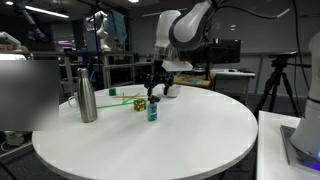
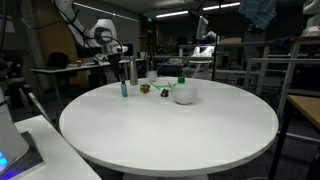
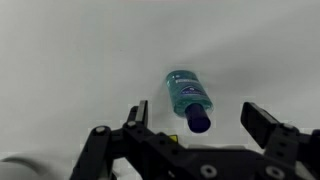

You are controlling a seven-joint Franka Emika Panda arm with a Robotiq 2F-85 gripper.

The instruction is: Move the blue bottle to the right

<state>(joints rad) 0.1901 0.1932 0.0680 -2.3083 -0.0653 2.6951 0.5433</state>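
The blue bottle (image 1: 152, 110) is small, teal and translucent with a dark cap. It stands upright on the round white table (image 1: 190, 140), also seen in an exterior view (image 2: 124, 89). In the wrist view the bottle (image 3: 188, 98) lies below and between the two dark fingers, cap towards the camera. My gripper (image 3: 200, 120) is open and empty. It hovers just above the bottle in an exterior view (image 1: 157, 85), not touching it.
A tall steel flask (image 1: 88, 95) stands to one side of the bottle. A small multicoloured cube (image 1: 139, 104) sits close beside the bottle. A white bowl (image 2: 184, 95) and a green block (image 2: 182, 80) stand further along the table's far edge.
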